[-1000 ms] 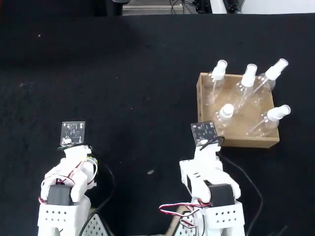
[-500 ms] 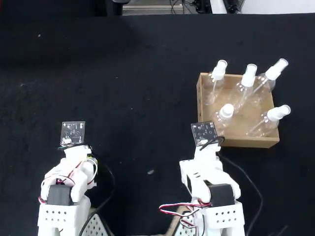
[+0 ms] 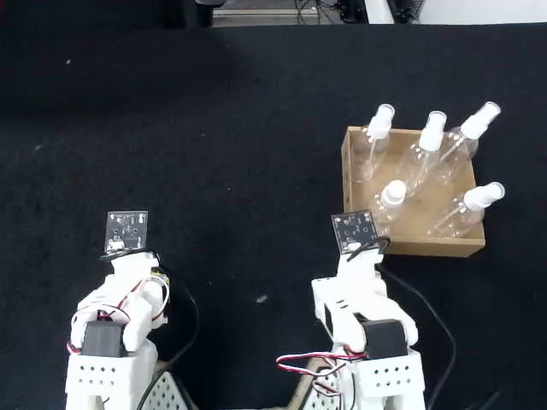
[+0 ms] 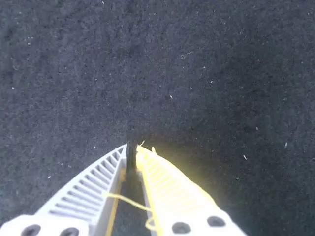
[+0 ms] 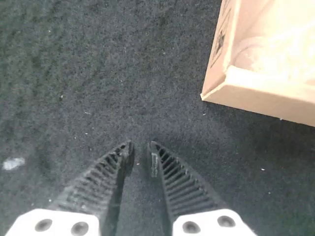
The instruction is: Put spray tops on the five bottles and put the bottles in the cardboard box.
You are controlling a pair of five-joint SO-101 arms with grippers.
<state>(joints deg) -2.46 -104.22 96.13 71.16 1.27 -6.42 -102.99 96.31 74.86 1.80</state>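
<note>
Bottles (image 3: 420,158), five by my count, lie inside the one cardboard box (image 3: 432,248), each wearing a white spray top (image 3: 434,125), five tops in all. Three lie along the box's far side and two nearer its front wall, and every long axis is tilted so the top points away from my arms and off toward the box's far right corner. My right gripper (image 5: 141,147) hangs just outside the box's near left corner, low over the black table (image 3: 214,154), holding nothing, its fingers a narrow slit apart. My left gripper (image 4: 132,150) sits well apart from the box, fingertips pressed together on nothing. If a bottle wants nudging, I judge my right arm (image 3: 363,299) is the nearer one, with the box ahead of it and to its right. As I read it, the job looks done.
</note>
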